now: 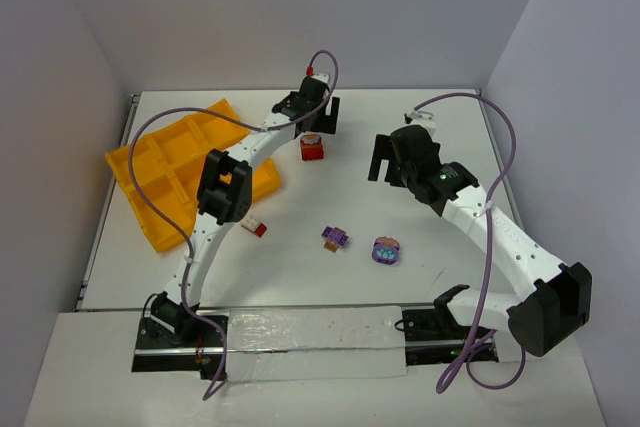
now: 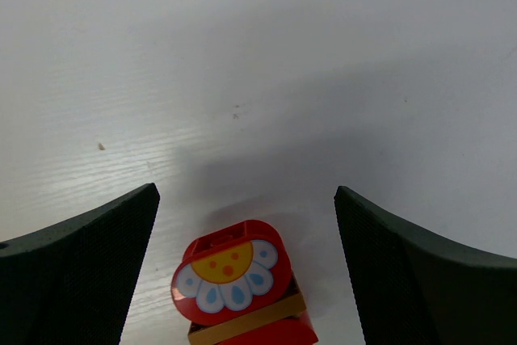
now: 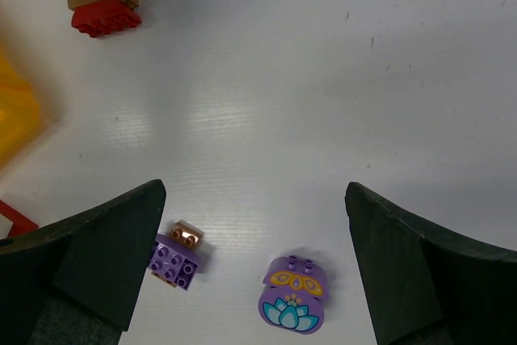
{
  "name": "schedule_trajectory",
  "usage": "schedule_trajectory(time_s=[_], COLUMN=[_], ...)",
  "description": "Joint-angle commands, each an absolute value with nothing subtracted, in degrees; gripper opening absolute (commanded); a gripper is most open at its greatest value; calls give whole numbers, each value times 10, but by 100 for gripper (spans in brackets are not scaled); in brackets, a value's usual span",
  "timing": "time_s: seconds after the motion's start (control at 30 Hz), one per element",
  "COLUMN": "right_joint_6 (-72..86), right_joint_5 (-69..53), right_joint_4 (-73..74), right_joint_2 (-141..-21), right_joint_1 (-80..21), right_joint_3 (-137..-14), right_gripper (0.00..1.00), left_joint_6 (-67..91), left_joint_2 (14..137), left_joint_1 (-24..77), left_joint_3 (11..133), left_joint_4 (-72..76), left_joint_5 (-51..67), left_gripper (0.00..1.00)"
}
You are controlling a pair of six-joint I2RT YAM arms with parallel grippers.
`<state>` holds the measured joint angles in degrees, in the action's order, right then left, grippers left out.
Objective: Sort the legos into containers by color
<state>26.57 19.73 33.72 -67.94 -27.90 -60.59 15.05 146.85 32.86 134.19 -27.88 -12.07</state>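
My left gripper (image 2: 246, 191) stands wide open and holds nothing. Its two dark fingers (image 2: 81, 268) flank the red flower lego (image 2: 234, 280), which sits between them, back toward my palm, touching neither. The lego's painted flower face is turned up at my wrist camera, and its rounded end points out past my fingertips. Its long axis therefore runs along my fingers rather than across them, with a tan plate and the red base nearest my wrist. I cannot tell whether it stands upright or leans. My left arm rises from its base to a raised elbow, then stretches forward, passing over a corner of the yellow tray (image 1: 165, 162), with the wrist tipped down. My right gripper (image 3: 254, 187) is also spread fully and empty, hovering above the table (image 1: 420, 267). Under it, toward my palm, a purple lego with an orange bit (image 3: 174, 256) lies just beside one finger, its long axis slanting across my opening. A rounded purple lotus lego (image 3: 295, 296) lies near it, between my fingers, printed face up and studs pointing away from my wrist. Well ahead of those fingers and off to one side is the same red flower lego. My right arm slopes up from its base, wrist angled down. A small red-and-white lego (image 1: 254, 228) lies near my left elbow, just off the tray's edge.
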Motion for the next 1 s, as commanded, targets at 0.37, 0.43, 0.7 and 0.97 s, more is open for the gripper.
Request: schedule_trajectory(time_s=[0.37, 0.43, 0.7, 0.97], right_joint_6=[275, 278, 287, 293], right_joint_5=[197, 195, 188, 184], right_joint_4=[335, 334, 326, 324], right_joint_2=[-665, -662, -651, -656], right_joint_1=[-283, -283, -283, -283], right_joint_3=[-626, -625, -604, -597], right_gripper=[100, 100, 100, 100], left_joint_6=[226, 239, 298, 332], left_joint_2=[1395, 1375, 1317, 1271], left_joint_1=[328, 331, 358, 394], left_joint_3=[1202, 1183, 1113, 1064], left_joint_4=[-214, -218, -236, -245], left_joint_5=[-38, -41, -60, -78], left_gripper=[96, 96, 94, 94])
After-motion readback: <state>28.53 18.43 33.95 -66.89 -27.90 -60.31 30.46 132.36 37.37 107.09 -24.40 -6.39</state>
